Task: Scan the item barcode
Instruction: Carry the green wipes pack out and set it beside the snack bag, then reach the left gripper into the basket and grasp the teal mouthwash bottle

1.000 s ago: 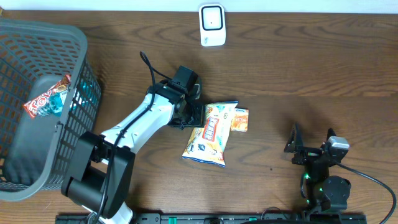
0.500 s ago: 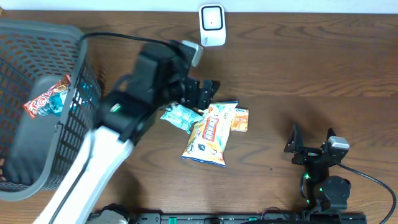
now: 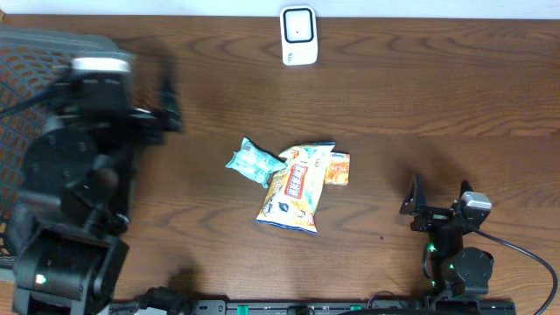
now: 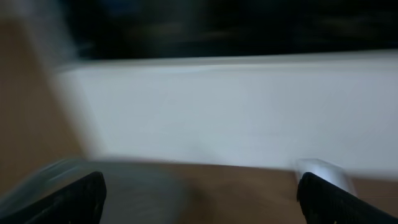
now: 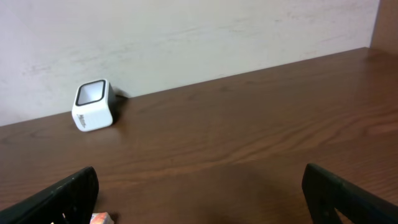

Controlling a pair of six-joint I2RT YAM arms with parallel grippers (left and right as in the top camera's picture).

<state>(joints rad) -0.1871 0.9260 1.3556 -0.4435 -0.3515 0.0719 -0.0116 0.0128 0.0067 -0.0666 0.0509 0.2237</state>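
Lying loose on the table, well short of the scanner

We found the teal packet (image 3: 251,162) lying flat on the wooden table (image 3: 455,96), well apart from the white scanner (image 3: 298,35), on the robot's side of it and a little to the left. No finger touched it. Its right end met the yellow snack bag (image 3: 295,188), which lay slanted, almost straight toward the robot from the scanner. A small orange box (image 3: 338,168) sat against that bag's upper right edge, slightly right of the scanner's line. In the right wrist view the scanner (image 5: 93,104) stood upright near the pale wall (image 5: 186,37), its dark window on the upper face, and only a corner of the orange box (image 5: 99,219) showed at the bottom edge.

The left gripper (image 3: 166,107) hung far to the left of the scanner, raised and blurred, beside the grey basket (image 3: 35,37). Its wrist view was smeared, yet we saw its fingers (image 4: 74,196) set wide apart with nothing between them. The left arm (image 3: 74,201) covered most of the basket, so we could not tell what lay inside.

The right gripper (image 3: 436,203) sat to the right of the scanner and much nearer the robot, beyond the orange box and apart from it. Its fingers (image 5: 68,193) also stood wide apart, empty, above bare wood.
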